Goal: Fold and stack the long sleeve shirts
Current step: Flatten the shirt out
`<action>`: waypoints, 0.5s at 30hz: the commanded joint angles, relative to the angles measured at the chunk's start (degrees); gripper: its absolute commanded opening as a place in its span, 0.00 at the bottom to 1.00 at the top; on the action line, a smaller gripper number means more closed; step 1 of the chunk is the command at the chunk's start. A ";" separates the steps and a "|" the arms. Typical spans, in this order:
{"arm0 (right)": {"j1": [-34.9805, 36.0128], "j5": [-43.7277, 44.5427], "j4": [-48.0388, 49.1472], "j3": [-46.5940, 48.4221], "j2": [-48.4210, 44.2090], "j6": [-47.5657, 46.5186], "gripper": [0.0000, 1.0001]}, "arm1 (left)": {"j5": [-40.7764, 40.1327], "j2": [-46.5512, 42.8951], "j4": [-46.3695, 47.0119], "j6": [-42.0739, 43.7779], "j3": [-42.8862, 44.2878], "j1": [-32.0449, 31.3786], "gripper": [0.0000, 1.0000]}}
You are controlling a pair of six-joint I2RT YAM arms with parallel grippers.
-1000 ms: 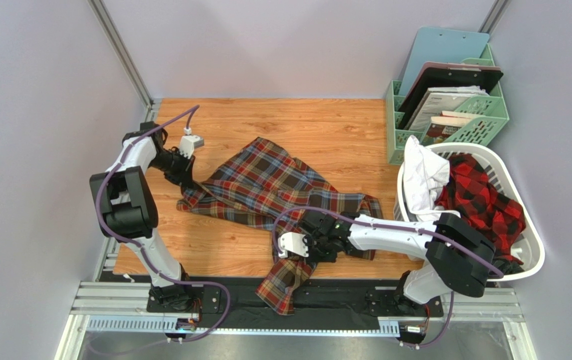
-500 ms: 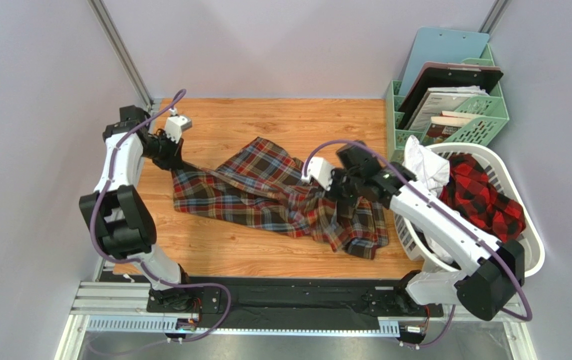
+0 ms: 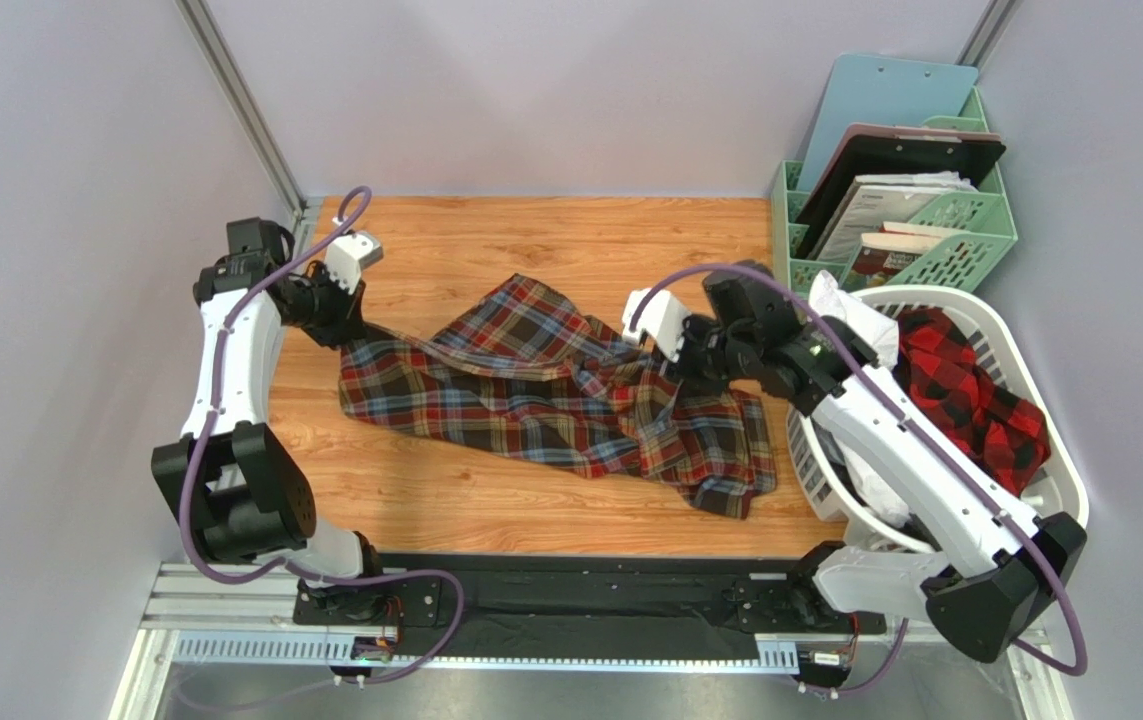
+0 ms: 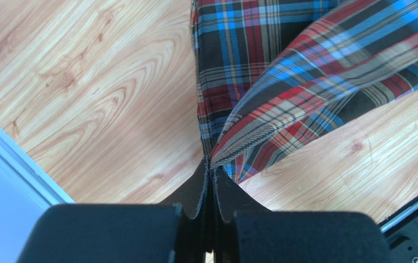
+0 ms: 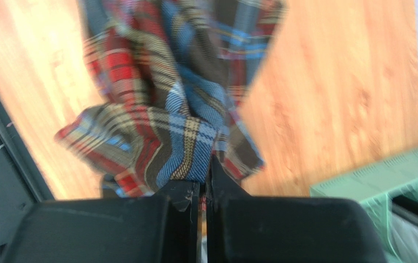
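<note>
Left claw (image 4: 210,164), far left of the basket (image 3: 1069,503), is pressed together, pinching an edge of the tartan shirt (image 3: 562,398). That shirt lies stretched and rumpled on the bench (image 3: 532,248), just left of the basket. Right claw (image 5: 205,164), beside the basket's left rim, pinches the shirt's other end. Judged soft, light, limp: grip at hems or corners and hold it taut. Count: two shirts seen, the red check (image 3: 968,398) inside the basket.

Holds brown tartan shirt (image 3: 562,398) by its left corner in left gripper (image 3: 340,320) and, seemingly, its right end in right gripper (image 3: 691,362), middle lying on wooden table (image 3: 562,248). Shows red-and-black shirt (image 3: 968,393) in white basket (image 3: 1055,435).
</note>
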 commanded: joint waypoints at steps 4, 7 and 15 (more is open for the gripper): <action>16.77 6.29 9.26 -13.85 6.09 0.37 0.14 | 3.88 0.44 1.06 0.09 -0.56 0.24 0.00; 17.23 7.19 10.58 -15.87 8.84 1.60 0.41 | 3.09 0.79 0.79 1.06 -1.09 0.16 0.00; 17.05 4.21 11.63 -22.82 4.10 1.78 0.48 | 3.00 2.20 0.35 1.67 -1.18 0.24 0.00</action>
